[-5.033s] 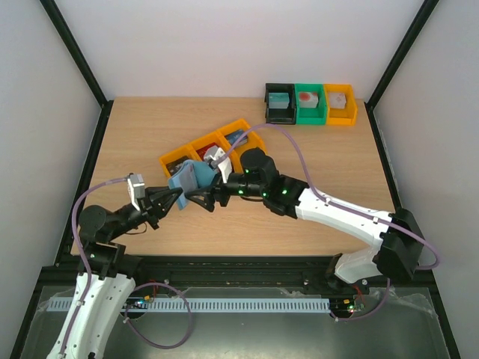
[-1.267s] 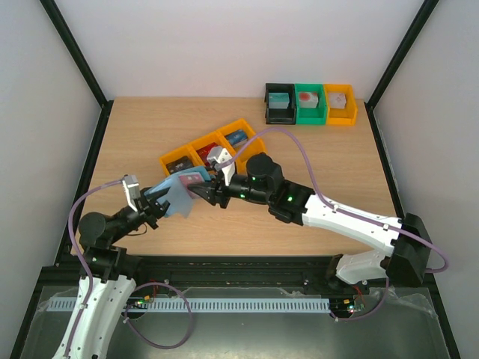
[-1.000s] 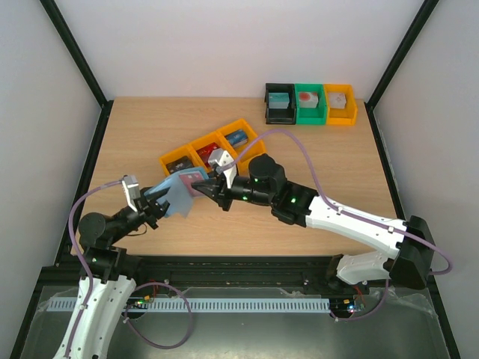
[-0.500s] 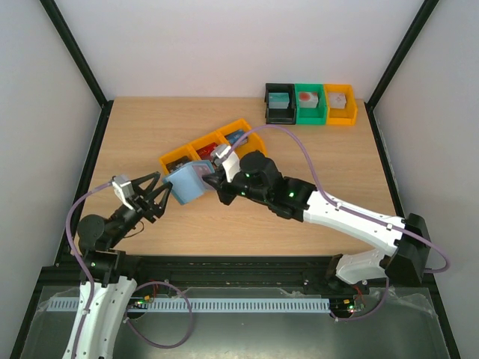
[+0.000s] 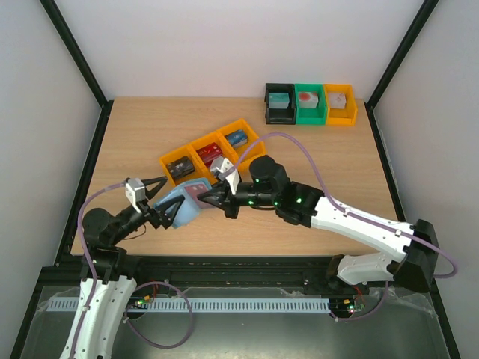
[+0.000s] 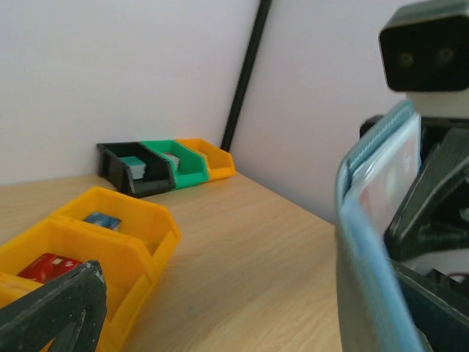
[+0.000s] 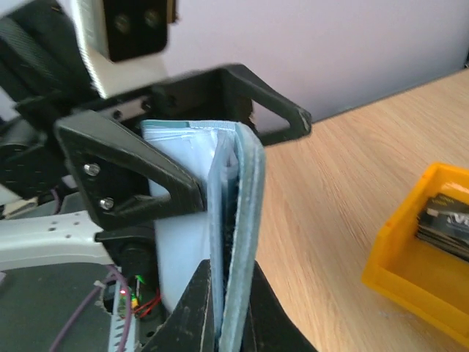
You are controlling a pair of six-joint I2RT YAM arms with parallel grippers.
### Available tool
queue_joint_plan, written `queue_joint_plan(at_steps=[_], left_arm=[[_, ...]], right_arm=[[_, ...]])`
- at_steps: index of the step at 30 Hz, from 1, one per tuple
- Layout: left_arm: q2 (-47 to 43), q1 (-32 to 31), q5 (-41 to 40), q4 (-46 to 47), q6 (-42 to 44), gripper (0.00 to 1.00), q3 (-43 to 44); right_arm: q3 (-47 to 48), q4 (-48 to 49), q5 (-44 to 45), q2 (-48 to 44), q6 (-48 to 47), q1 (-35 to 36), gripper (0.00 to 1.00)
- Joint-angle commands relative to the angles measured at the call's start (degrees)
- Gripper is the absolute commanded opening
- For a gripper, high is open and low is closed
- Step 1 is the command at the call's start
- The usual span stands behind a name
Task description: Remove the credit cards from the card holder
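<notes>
The light blue card holder (image 5: 182, 207) hangs above the table's near left, edge-on in the right wrist view (image 7: 236, 213). My right gripper (image 5: 210, 200) is shut on its right end, one finger (image 7: 196, 301) on each side. My left gripper (image 5: 160, 205) stands open, its black fingers (image 7: 135, 165) straddling the holder's left end; the holder (image 6: 374, 220) fills the right of the left wrist view. A reddish card (image 5: 196, 193) shows in its pocket. More credit cards lie in the yellow triple bin (image 5: 224, 132): a dark one (image 5: 178, 169), a red one (image 5: 210, 152), a blue one (image 5: 237, 137).
The yellow triple bin (image 6: 139, 242) lies just behind the two grippers. A black, a green and a yellow bin (image 5: 310, 114) stand in a row at the back right, each with a small block inside. Black frame posts edge the table.
My left gripper has opened and let go of the holder, drawn back, then come in around its left end. My right gripper has carried the holder a little nearer the front edge.
</notes>
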Motion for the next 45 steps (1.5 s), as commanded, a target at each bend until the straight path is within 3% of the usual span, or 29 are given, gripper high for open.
queue_joint_plan(at_steps=[1, 4, 9, 11, 13, 15, 21, 28, 33, 40, 45], left_arm=[[-0.7, 0.1, 8.7, 2.3, -0.1, 0.96, -1.3], [-0.9, 0.0, 13.6, 5.0, -2.7, 0.94, -1.8], [-1.1, -0.3, 14.7, 6.8, -4.7, 0.69, -2.1], [-1.1, -0.4, 15.1, 7.0, -4.9, 0.50, -2.0], [-1.2, -0.5, 15.0, 6.8, -5.2, 0.23, -2.0], [-1.4, -0.5, 14.1, 6.1, -5.5, 0.04, -1.5], [-1.2, -0.3, 0.7, -4.0, -2.6, 0.02, 2.8], [1.6, -0.2, -10.5, -13.5, 4.9, 0.02, 6.0], [1.6, -0.2, -8.9, -12.6, 4.5, 0.02, 5.8], [1.9, -0.2, -8.1, -11.6, 4.0, 0.02, 6.1], [1.8, -0.2, -7.3, -11.3, 3.6, 0.02, 6.1]], right_arm=[[-1.5, 7.3, -7.2, -4.3, -1.4, 0.0, 0.02], [-2.0, 8.7, -7.8, -4.6, -0.9, 0.0, 0.02], [-1.9, 10.1, -9.1, -3.2, 0.2, 0.1, 0.02], [-1.7, 10.7, -9.6, -2.6, 0.6, 0.0, 0.02], [-1.9, 11.5, -9.4, -2.2, 1.1, 0.0, 0.03], [-2.3, 11.2, -7.6, -2.2, 1.1, -0.1, 0.11], [-4.0, 6.8, 0.4, -4.1, 1.7, -3.9, 0.37], [-4.5, 4.4, 2.8, -8.0, -0.5, -4.7, 0.40], [-5.1, 12.6, -6.0, -6.6, 2.5, -3.8, 0.43], [-2.9, 18.2, -3.0, -0.3, 2.4, -1.3, 0.40], [-2.1, 20.1, -0.3, 1.7, 0.7, -1.3, 0.44]])
